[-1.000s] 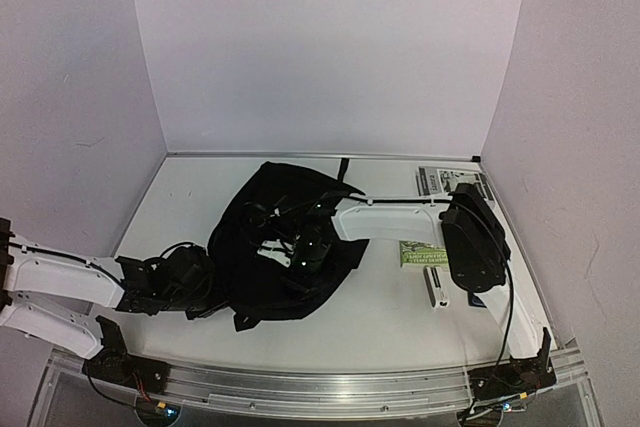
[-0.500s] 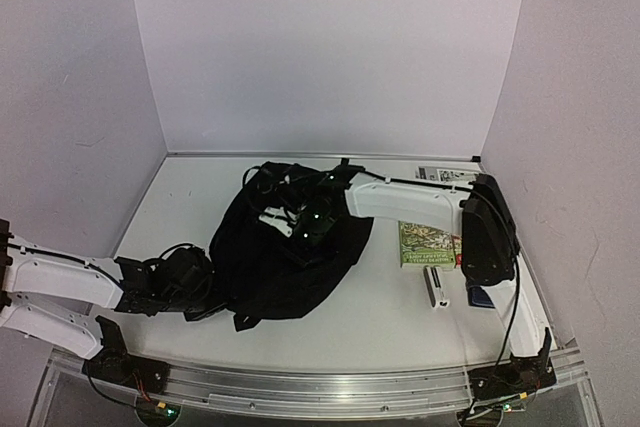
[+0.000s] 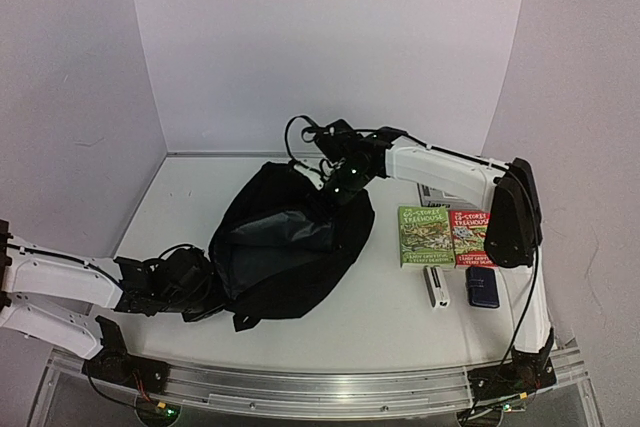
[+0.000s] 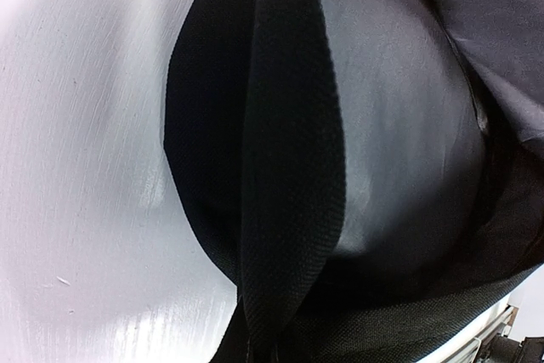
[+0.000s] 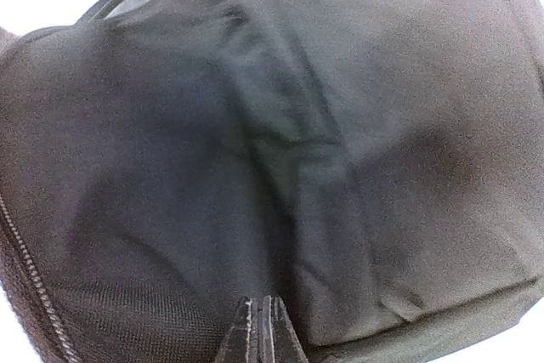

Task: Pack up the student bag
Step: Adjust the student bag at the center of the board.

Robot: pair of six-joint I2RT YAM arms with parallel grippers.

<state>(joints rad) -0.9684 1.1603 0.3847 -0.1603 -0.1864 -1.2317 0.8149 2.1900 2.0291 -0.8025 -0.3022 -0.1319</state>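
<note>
Evidently the right gripper is pinched on the backpack, holding its far edge up mid-table. The thin fabric may slip and the mouth collapse. The left gripper sits at the bag's near-left edge, its grip unclear. On the right lie 2 books, a white stick and a blue case, unobstructed.

A white tabletop is occupied left of centre by a large black soft fabric backpack. To its right, a green paperback book and a red paperback book are laid side by side; nearer, a small white oblong block and a small dark-blue case are set slightly apart.
</note>
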